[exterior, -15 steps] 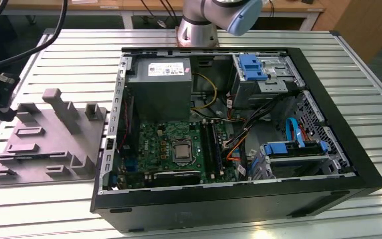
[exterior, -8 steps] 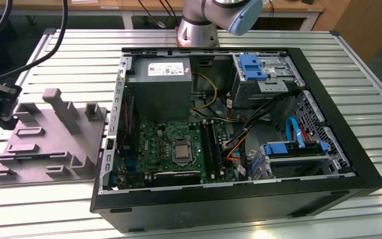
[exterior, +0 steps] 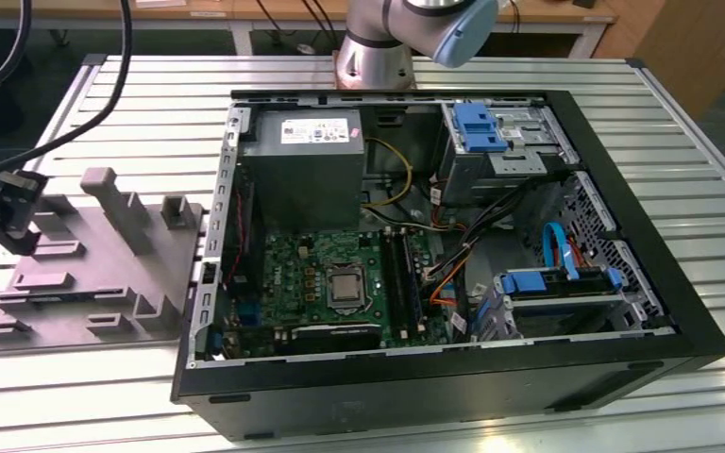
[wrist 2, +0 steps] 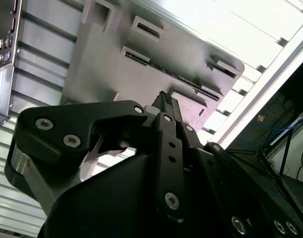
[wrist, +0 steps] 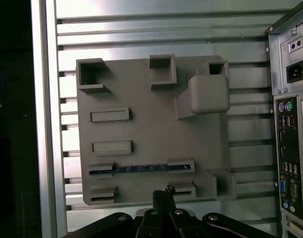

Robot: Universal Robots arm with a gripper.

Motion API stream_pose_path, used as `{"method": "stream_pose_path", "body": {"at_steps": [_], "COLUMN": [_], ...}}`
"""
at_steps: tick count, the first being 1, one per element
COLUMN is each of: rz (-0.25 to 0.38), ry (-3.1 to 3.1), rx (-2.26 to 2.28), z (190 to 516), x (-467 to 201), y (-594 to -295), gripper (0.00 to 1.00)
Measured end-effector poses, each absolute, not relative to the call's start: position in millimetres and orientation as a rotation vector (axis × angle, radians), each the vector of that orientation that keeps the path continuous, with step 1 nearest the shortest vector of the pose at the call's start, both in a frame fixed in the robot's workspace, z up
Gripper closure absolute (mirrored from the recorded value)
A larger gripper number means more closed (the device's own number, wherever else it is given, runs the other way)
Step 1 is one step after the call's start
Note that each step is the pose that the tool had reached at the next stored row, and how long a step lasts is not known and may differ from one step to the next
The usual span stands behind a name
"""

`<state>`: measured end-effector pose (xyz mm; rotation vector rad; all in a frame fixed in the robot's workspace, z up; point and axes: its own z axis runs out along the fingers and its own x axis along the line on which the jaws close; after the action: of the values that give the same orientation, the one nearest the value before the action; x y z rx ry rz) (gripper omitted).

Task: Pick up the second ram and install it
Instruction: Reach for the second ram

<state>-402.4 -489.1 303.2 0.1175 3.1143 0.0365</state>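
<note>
The second ram (wrist: 141, 168) is a thin blue-green strip standing on edge between two low blocks of the grey tray (wrist: 151, 134). In the first wrist view my gripper (wrist: 163, 194) hovers over the tray's edge, just to one side of the ram and not touching it. Its fingertips (wrist 2: 165, 101) are pressed together with nothing between them. In the exterior view the gripper (exterior: 18, 242) hangs over the far left end of the tray (exterior: 98, 283), well away from the open computer case (exterior: 438, 255).
The case lies on its side on a slatted metal table (exterior: 665, 113), with the motherboard (exterior: 325, 283), long black memory slots (exterior: 400, 274), power supply (exterior: 302, 170) and drive cages exposed. Tall blocks (exterior: 117, 203) rise from the tray. The case's rear ports (wrist: 287, 163) sit beside the tray.
</note>
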Motion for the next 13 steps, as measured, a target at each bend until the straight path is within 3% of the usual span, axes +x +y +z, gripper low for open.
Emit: {"method": "stream_pose_path", "body": {"at_steps": [13], "rz": [0.037], "ry": [3.114], "rx": [0.118], "z": [289], "x": [-408], "y": [-490], "gripper": [0.9]}}
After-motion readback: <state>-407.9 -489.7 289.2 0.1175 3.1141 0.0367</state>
